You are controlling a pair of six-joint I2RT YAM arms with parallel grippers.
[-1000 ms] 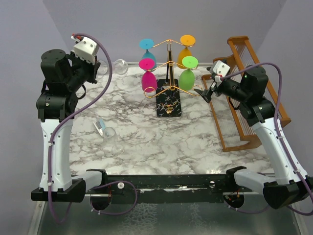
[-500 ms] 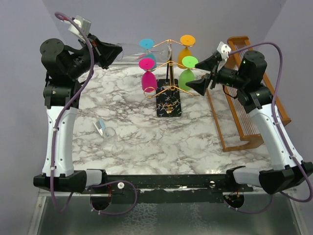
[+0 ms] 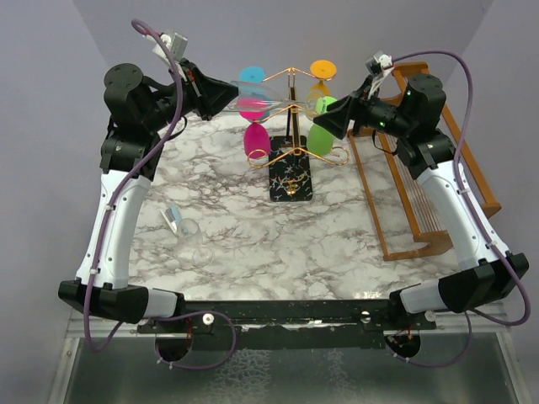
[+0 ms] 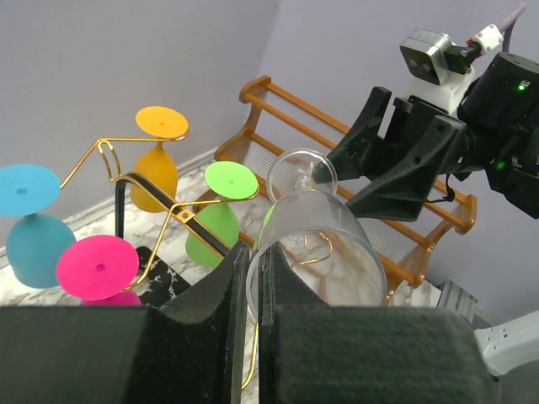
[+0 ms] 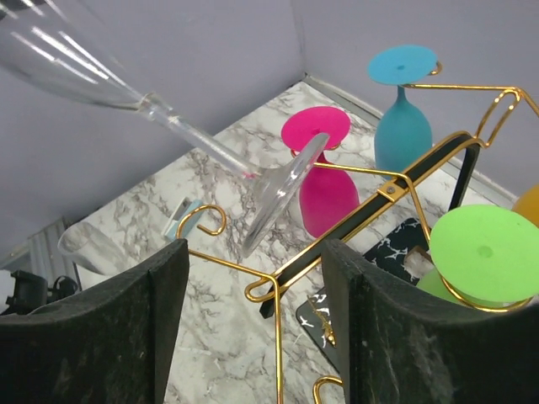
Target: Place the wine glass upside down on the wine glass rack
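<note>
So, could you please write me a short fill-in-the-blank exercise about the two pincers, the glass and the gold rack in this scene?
1. The left pincer is shut on the ___ of the clear wine glass.
2. The right pincer is ___, with one finger on each side of the glass's foot.
3. On the gold wine glass rack, ___ coloured glasses hang upside down.
Missing words: bowl; open; four.

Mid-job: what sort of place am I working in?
Probably a lab test cell, not a kitchen: bare lavender walls boxing a marble-print tabletop, with staged props, a gold wire rack of coloured glasses.
</note>
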